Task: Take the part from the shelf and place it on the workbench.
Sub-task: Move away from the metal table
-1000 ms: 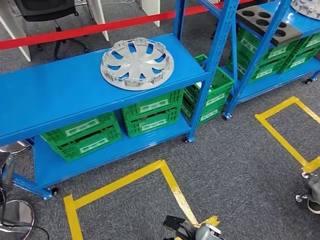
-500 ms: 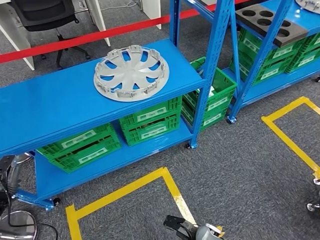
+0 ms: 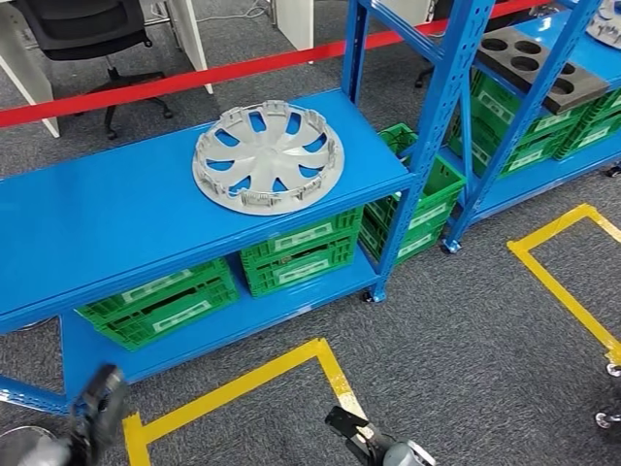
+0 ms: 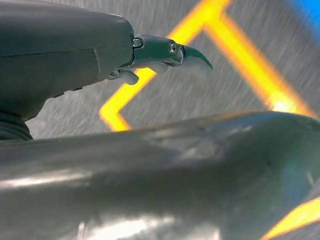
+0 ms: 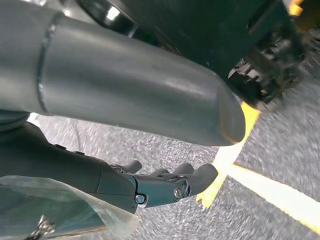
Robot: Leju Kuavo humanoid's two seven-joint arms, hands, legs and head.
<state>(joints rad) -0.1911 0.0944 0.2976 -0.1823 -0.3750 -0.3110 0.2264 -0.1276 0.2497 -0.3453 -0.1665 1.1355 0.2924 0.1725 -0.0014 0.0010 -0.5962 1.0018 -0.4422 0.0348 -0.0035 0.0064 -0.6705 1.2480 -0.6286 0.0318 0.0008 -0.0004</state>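
The part, a grey plastic hubcap, lies flat on the top board of the near blue shelf, towards its right end. Both my hands hang low, well short of the shelf. My left hand is a blurred dark shape at the lower left; in its wrist view the left hand stretches its fingers out over grey carpet and holds nothing. My right hand is at the bottom edge beside the yellow tape; in its wrist view the right hand has its fingers extended and empty.
Green crates fill the shelf's lower board. A second blue shelf at the right carries a dark foam tray and more crates. Yellow floor tape marks squares on the carpet. A red barrier band runs behind, with an office chair.
The whole picture has shifted, so the camera has moved; the shelf and hubcap sit slightly lower and nearer. My left hand has swung into view at the lower left.
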